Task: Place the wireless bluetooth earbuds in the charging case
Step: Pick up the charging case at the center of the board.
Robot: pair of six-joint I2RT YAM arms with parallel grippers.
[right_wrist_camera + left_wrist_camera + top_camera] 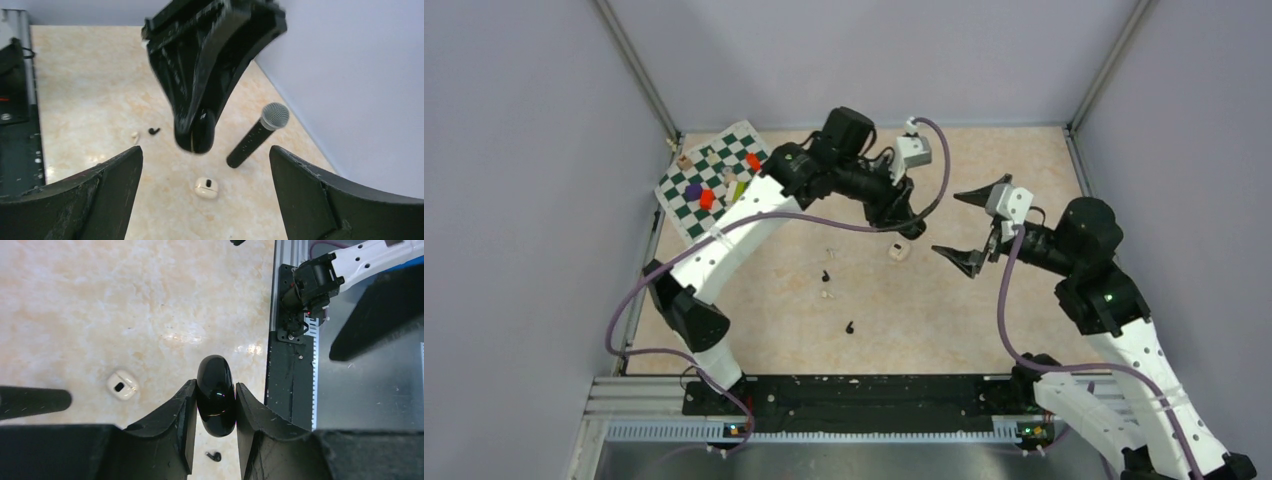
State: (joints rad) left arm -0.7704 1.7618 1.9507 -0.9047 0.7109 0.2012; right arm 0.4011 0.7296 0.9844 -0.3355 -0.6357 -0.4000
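My left gripper (907, 228) is shut on a glossy black charging case (216, 397) and holds it above the table; the case also shows in the right wrist view (202, 137). A closed white case (898, 252) lies just below it on the table (122, 385) (206, 187). Two black earbuds (826, 274) (850, 327) and two whitish earbuds (831, 252) (827, 293) lie loose to the left of the white case. One black bud shows under the left jaws (213, 456). My right gripper (946, 222) is wide open and empty, to the right of both cases (206, 159).
A black microphone (255, 135) lies on the table behind the white case, its handle also in the left wrist view (30, 401). A green-and-white chessboard (709, 180) with coloured pieces sits at the back left. Grey walls enclose the table; a black rail (854, 392) runs along the near edge.
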